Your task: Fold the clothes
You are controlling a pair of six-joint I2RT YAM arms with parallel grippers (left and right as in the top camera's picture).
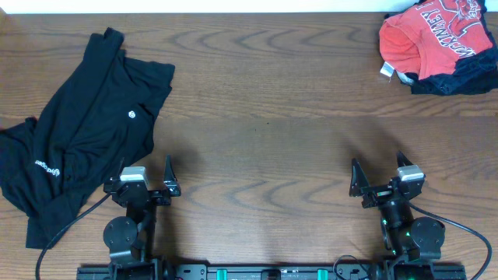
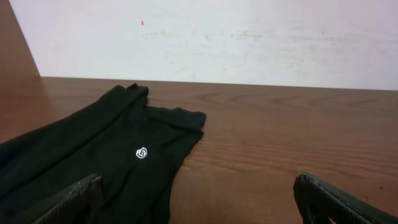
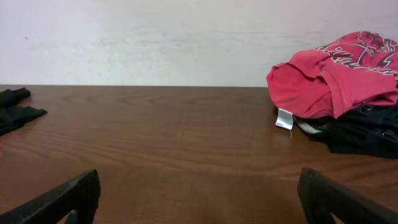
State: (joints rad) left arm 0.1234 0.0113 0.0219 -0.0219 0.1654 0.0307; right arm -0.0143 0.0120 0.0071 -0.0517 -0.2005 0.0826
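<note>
Black long-sleeved top (image 1: 85,124) was left rumpled at the table's (image 1: 264,117) left end, logo upward, left gripper (image 1: 145,171) held parted and empty just beside it, right gripper (image 1: 379,175) likewise parted, red-orange shirt (image 1: 436,35) heaped at the far right corner.

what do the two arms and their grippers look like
The left arm and right arm are black with round joint housings. The left gripper and right gripper each have two black tapered fingers and a silver-grey block behind them. A thin black cable loops from each base. Small green lights glow on the right arm.
</note>
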